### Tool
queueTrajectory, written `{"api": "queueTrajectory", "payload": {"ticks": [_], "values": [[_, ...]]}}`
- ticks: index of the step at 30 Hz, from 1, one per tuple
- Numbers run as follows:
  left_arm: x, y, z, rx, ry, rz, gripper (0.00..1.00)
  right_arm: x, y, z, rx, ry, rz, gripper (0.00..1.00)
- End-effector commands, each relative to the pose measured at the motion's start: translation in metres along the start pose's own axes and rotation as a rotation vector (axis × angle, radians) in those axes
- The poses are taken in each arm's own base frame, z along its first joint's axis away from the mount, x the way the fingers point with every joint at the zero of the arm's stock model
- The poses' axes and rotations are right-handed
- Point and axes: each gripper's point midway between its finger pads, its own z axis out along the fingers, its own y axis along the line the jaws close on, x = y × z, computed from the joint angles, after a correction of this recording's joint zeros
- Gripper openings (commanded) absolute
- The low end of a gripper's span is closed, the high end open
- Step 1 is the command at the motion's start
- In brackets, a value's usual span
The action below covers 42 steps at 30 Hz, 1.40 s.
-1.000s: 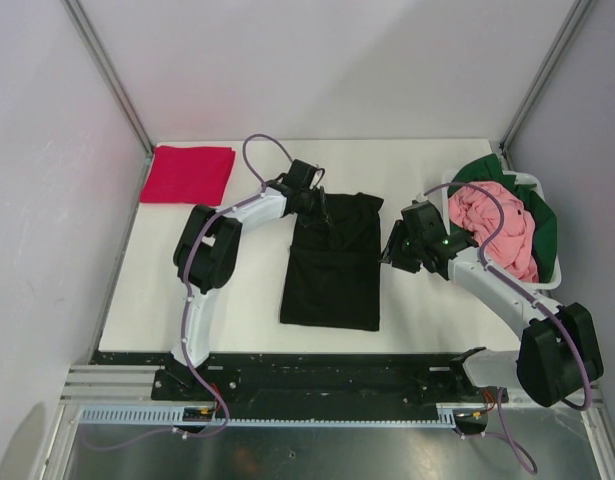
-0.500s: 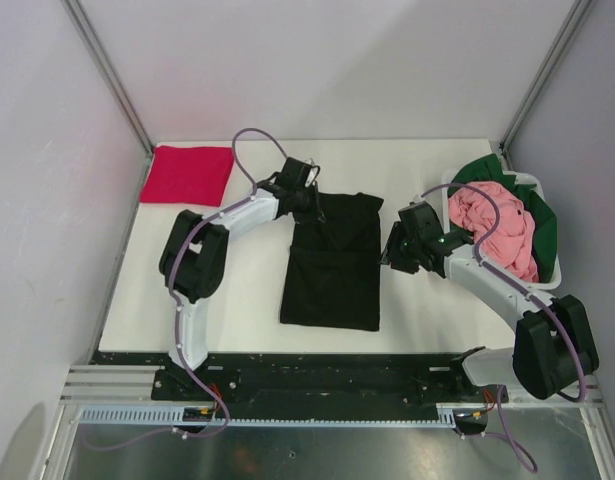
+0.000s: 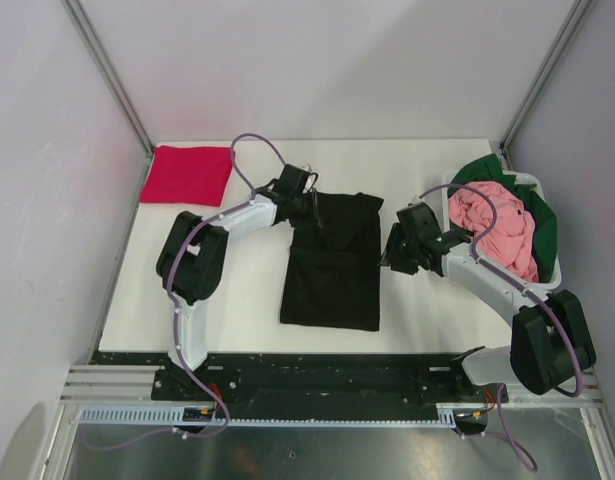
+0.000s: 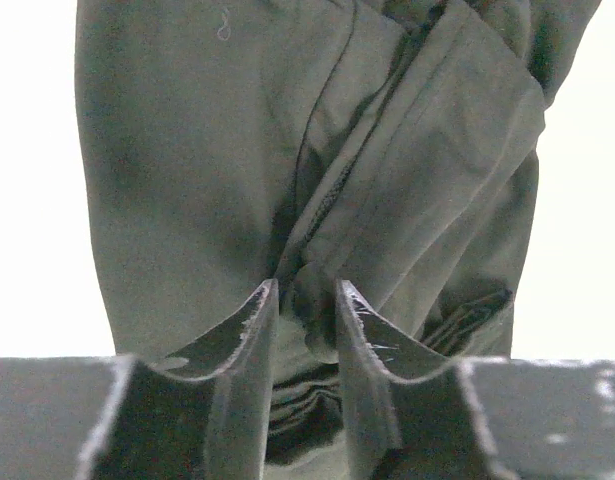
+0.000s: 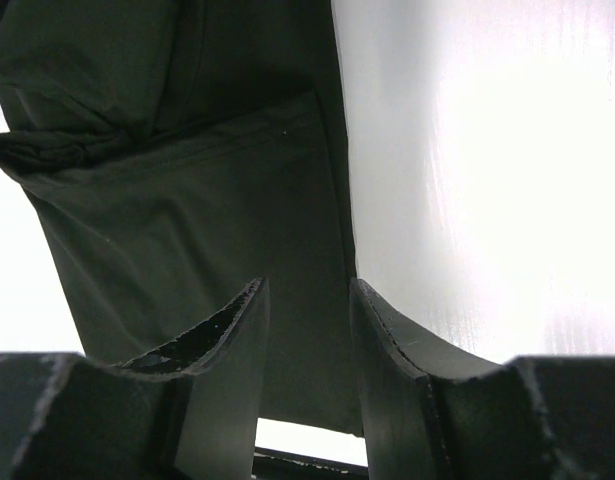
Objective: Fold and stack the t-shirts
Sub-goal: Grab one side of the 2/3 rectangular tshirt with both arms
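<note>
A black t-shirt point(image 3: 332, 262) lies partly folded in the middle of the table. My left gripper point(image 3: 311, 209) is at its far left corner. In the left wrist view the gripper point(image 4: 307, 290) is slightly open over a bunched fold of the black t-shirt point(image 4: 187, 150). My right gripper point(image 3: 389, 256) is at the shirt's right edge. In the right wrist view it point(image 5: 309, 285) is open, with the flat edge of the black t-shirt point(image 5: 187, 220) under it. A folded crimson red t-shirt point(image 3: 187, 173) lies at the far left corner. The pink t-shirt point(image 3: 497, 225) and the dark green t-shirt point(image 3: 543, 228) lie crumpled in the basket.
The white plastic basket point(image 3: 522, 179) stands at the right edge of the table, just behind the right arm. Metal frame posts rise at the far corners. Bare white table point(image 3: 217, 290) shows left of the black shirt.
The left arm's elbow has swung to the left and its gripper has shifted slightly left at the shirt's corner. The right gripper has barely moved. The shirt's outline looks the same.
</note>
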Motion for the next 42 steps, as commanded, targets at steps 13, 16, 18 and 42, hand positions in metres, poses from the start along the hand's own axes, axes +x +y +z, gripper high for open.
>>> {"api": "queueTrajectory", "payload": {"ticks": [13,16,18,42], "values": [[-0.025,0.000,-0.080,0.024,-0.162,0.014,0.54,0.020,0.012,-0.011,-0.031,0.025,-0.046,0.43],[0.006,0.023,-0.097,-0.004,-0.138,-0.040,0.55,0.059,0.011,-0.013,-0.068,0.119,-0.031,0.43],[0.033,0.036,-0.107,-0.010,-0.108,-0.065,0.54,0.084,0.004,-0.013,-0.068,0.178,-0.011,0.42],[0.205,0.095,-0.139,0.035,0.145,-0.122,0.45,0.159,-0.031,-0.010,-0.085,0.310,0.155,0.29]]}}
